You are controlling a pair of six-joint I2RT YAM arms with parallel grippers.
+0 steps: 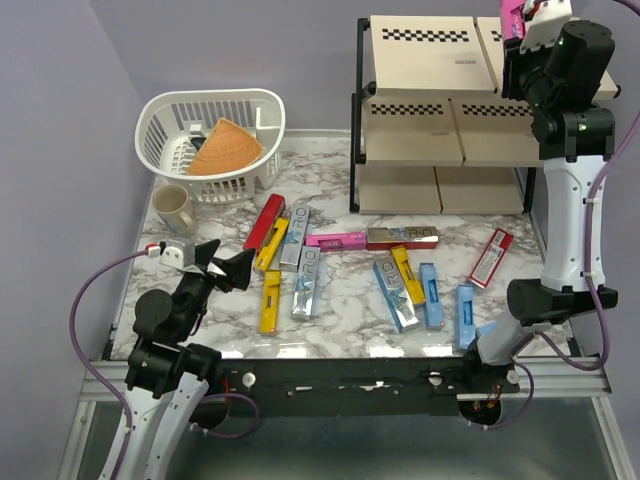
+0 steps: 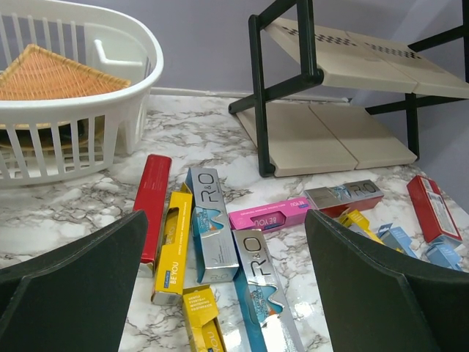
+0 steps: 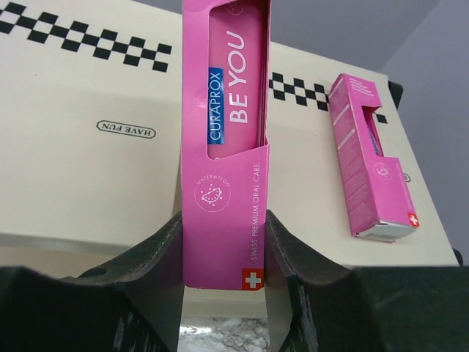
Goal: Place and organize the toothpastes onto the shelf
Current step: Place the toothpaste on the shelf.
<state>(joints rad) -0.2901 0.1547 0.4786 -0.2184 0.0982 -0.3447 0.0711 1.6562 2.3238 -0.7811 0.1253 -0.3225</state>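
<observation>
The right pincer (image 3: pixel 223 246) is clenched on a pink carton (image 3: pixel 226 132), its long axis pointing up-frame over the top tier of the shelf (image 3: pixel 88 176). A second pink carton (image 3: pixel 370 176) lies on that tier just right, roughly parallel. The left pincer (image 1: pixel 222 262), released, hangs lower left over the counter (image 1: pixel 345 305), nearer the loose cartons (image 1: pixel 305 275). The basket (image 1: pixel 165 112), upper left, holds a woven cone (image 1: pixel 225 150).

We see plain lavender-grey walls (image 1: pixel 60 100), two meeting in corner behind table. Table (image 1: pixel 340 330) top: white marble pattern, grey veins, glossy, soft reflections near front edge. Aluminium frame rail (image 1: pixel 90 385) along near side. Below it we note dull grey-green surface (image 1: pixel 400 450). Light even, shadows soft.
</observation>
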